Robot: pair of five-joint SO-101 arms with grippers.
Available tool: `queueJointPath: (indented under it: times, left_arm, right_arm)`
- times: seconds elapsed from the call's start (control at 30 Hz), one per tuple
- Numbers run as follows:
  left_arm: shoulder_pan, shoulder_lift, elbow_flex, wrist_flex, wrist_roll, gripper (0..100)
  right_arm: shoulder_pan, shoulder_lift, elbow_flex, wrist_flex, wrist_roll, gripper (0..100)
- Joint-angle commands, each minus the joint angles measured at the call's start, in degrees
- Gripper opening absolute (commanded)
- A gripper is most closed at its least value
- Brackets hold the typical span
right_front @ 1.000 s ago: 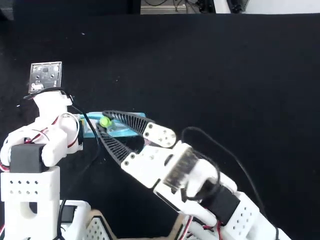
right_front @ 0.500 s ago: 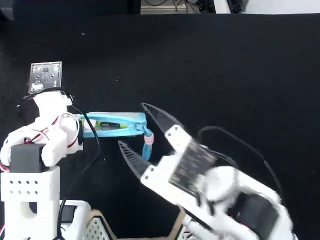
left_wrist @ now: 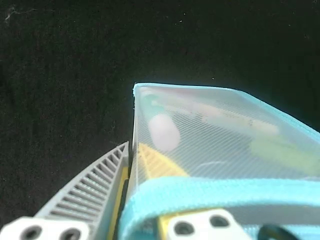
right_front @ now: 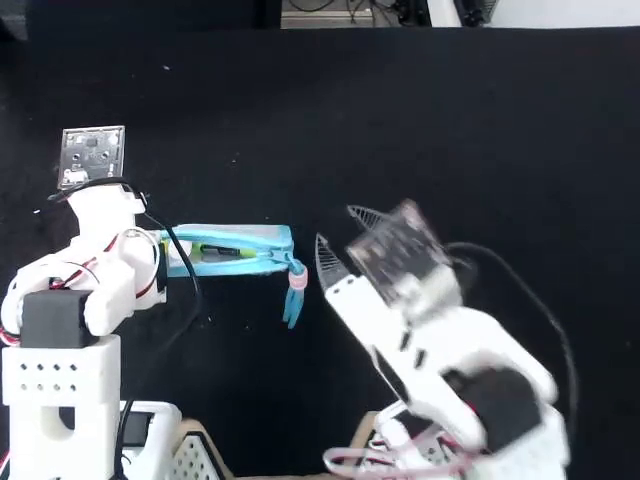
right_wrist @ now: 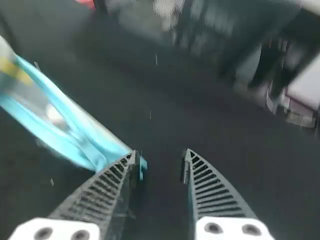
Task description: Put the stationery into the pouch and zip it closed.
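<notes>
A clear pouch (right_front: 225, 250) with blue trim lies on the black table, with a green pen inside it. Its blue and pink zipper strap (right_front: 296, 288) hangs off the end nearer the right arm. My left gripper (right_front: 165, 255) is shut on the pouch's other end. In the left wrist view the pouch (left_wrist: 215, 135) holds a white eraser (left_wrist: 162, 131), and a grey finger (left_wrist: 87, 197) presses its corner. My right gripper (right_front: 337, 228) is open beside the strap end and apart from it. In the right wrist view the right gripper (right_wrist: 160, 156) has nothing between its fingers, and the pouch (right_wrist: 50, 120) lies off to one side.
A small silver square plate (right_front: 92, 150) is fixed to the left arm. Both arm bases stand at the table's near edge. Black table stretches away to the right and far side.
My right gripper, which straddled the pouch a second ago, has drawn back to the right and away from it, and opened. The pouch and left arm kept still.
</notes>
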Motion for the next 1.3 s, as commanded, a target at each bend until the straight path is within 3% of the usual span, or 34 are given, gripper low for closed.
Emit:
queueJointPath:
  times: [0.0,0.17,0.4,0.6,0.83,1.13,1.27]
  left_arm:
    - [-0.7,0.5,2.9,-0.1,0.4,3]
    - [-0.4,0.5,3.0,-0.1,0.4,3]
    - [-0.6,0.5,2.9,-0.1,0.1,3]
    - [-0.3,0.5,3.0,-0.1,0.1,3]
    - [-0.3,0.5,3.1,-0.1,0.2,3]
    - [-0.3,0.5,3.0,-0.1,0.1,3]
    - [-0.3,0.5,3.1,-0.3,0.2,3]
  right_arm:
    - [1.1,0.2,9.5,-7.2,-0.3,13.2]
    - [1.3,0.2,20.6,-17.3,-0.2,13.2]
    - [1.2,0.1,27.6,-17.9,-0.2,29.6]
    - [1.4,0.1,30.9,-22.9,-0.2,31.5]
    - [9.2,-9.5,25.7,-12.7,-0.7,31.5]
    - [-5.3,-31.7,27.9,-0.5,-3.3,31.5]
    - [-6.2,-34.2,30.5,-1.0,-3.4,31.5]
